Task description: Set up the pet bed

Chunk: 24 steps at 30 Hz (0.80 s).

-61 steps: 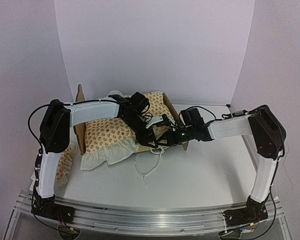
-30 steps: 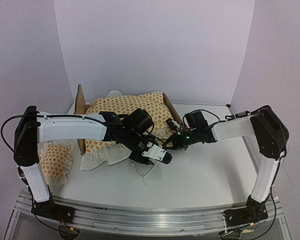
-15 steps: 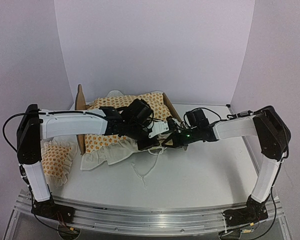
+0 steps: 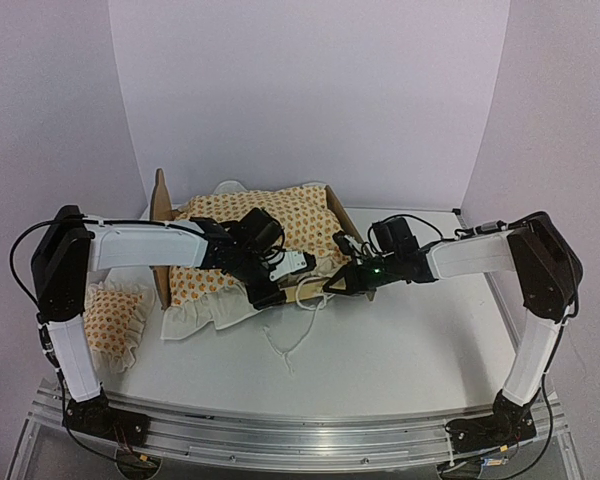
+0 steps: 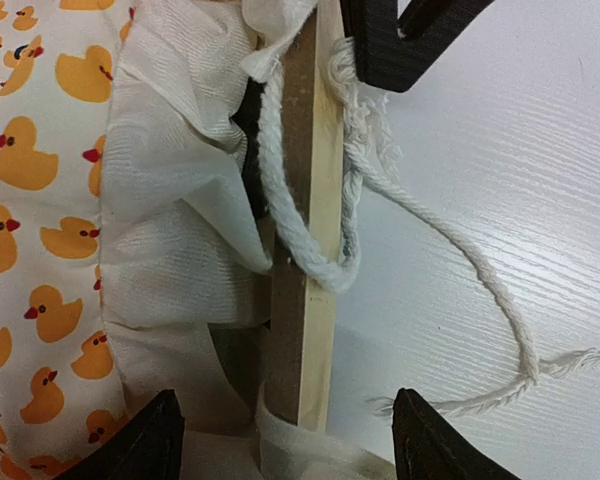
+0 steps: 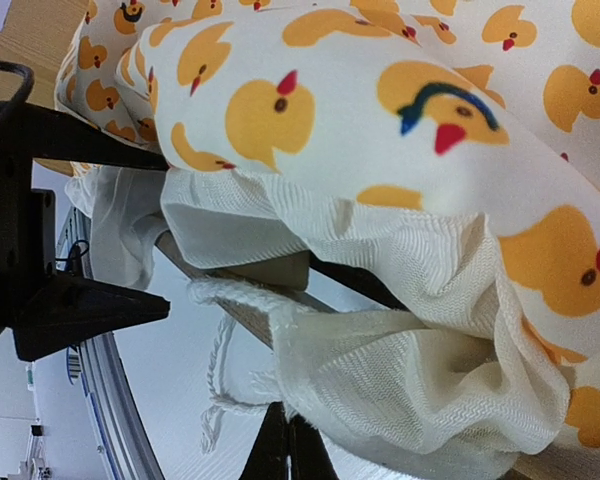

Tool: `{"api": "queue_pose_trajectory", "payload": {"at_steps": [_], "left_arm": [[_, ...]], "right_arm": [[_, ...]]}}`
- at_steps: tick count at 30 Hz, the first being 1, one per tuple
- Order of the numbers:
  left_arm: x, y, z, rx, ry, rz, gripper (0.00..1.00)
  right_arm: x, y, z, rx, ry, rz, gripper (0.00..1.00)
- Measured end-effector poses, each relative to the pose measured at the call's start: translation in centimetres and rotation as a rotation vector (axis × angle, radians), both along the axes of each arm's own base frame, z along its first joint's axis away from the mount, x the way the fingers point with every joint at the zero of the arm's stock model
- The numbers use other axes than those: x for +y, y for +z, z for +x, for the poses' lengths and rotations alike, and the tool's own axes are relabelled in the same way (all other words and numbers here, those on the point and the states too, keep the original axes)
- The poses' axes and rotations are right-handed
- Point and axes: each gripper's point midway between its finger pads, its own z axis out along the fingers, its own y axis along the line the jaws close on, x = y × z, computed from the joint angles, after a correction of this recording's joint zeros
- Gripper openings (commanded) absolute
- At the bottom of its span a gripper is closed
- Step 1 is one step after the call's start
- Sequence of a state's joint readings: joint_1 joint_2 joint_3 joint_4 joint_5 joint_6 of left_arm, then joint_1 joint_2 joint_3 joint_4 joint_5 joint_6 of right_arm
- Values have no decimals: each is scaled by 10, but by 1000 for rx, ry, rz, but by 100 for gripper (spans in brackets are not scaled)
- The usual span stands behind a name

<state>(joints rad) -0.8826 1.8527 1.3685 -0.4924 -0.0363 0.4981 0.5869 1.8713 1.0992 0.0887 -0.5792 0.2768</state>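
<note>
The left gripper (image 5: 288, 430) stands open, its 2 black fingertips set either side of a thin light plywood side rail (image 5: 310, 130) without touching it. A white twisted tie cord (image 5: 325, 275) is looped round that rail and trails off over the white table (image 4: 410, 340), its frayed end lying loose. On the inner side of the rail hangs the cream ruffle (image 5: 170, 230) of a soft cushion (image 4: 300, 210) printed with orange ducks.

Further along the same rail the right gripper (image 6: 284, 425) is closed tight, its tips at the white cord on the rail's outer side. Whether the cord is nipped between them I cannot tell.

The rail belongs to the small plywood pet bed (image 4: 345, 222), which sits on the table toward the back. Its tall scalloped headboard (image 4: 160, 215) stands upright at the left end, and the cushion lies in the bed, spilling over the near rail. 1 small matching ruffled pillow (image 4: 108, 310) lies on the table near the headboard, beside the left arm.
</note>
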Motion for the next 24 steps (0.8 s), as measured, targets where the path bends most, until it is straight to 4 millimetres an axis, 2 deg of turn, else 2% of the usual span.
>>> {"api": "queue_pose_trajectory", "payload": {"at_steps": [3,5,8,10,14,15,18,19,20,21,22,24], "left_arm": [[1,-10,5,-9,-32,36,34],[5,-20,10,-4,-46,64,19],[13,-32,10,33,-121,90,3],[16,-32,10,80,-136,56,0],[40,-32,12,135,-236,57,0],[60,-33,18,93,-354,100,0],[63,-33,19,86,-376,106,1],[67,-33,20,75,-404,115,6],[70,-33,20,66,-429,123,16],[73,-33,21,58,-449,129,26],[74,-33,22,47,-469,136,41],[75,-32,30,-14,-508,177,55]], "right_arm": [[0,0,0,0,0,1,0],[0,0,0,0,1,2,0],[1,1,0,0,3,4,0],[2,3,0,-2,7,7,0],[9,6,-4,-7,24,13,0],[22,16,-9,-26,54,28,0],[26,19,-10,-32,62,33,0],[32,22,-12,-38,74,39,0],[38,25,-14,-44,85,44,0],[44,28,-14,-49,94,50,0],[51,30,-14,-54,104,55,0],[62,32,-12,-63,115,64,0]]}}
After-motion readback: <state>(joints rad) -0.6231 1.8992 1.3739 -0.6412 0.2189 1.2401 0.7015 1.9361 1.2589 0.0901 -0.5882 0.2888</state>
